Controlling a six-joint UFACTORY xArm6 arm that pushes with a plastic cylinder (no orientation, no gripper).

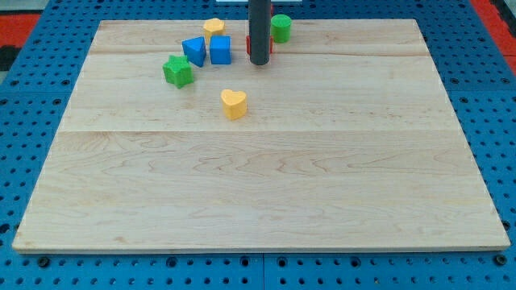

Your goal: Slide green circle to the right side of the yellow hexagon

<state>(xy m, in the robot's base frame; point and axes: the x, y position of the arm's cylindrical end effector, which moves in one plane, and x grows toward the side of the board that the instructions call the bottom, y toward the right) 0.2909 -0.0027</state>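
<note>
— Nearest the camera lies bare table, pale wood on a blue pegboard; what about the tool?

— It is a straight dark rod with nothing to spread or press together, and it pinches nothing. My tip sits on the table in the upper middle of the frame. A sliver of a red block peeps out from behind the rod on both sides; its shape cannot be made out.

— And the green circle?

— The green circle stands just to the upper right of my tip, close beside the rod, near the top edge of the table. Whether rod and circle touch I cannot tell.

— What lies on the other side?

— To the left of my tip comes a blue cube, then a blue triangular block touching or nearly touching it. The yellow hexagon sits just above those two, at the top of the frame, so the green circle is to its right with the rod between them.

— Anything farther out?

— A green star-like block sits lower left of the blue pair, and a yellow heart lies alone below my tip, slightly left, well apart from the rest.
</note>
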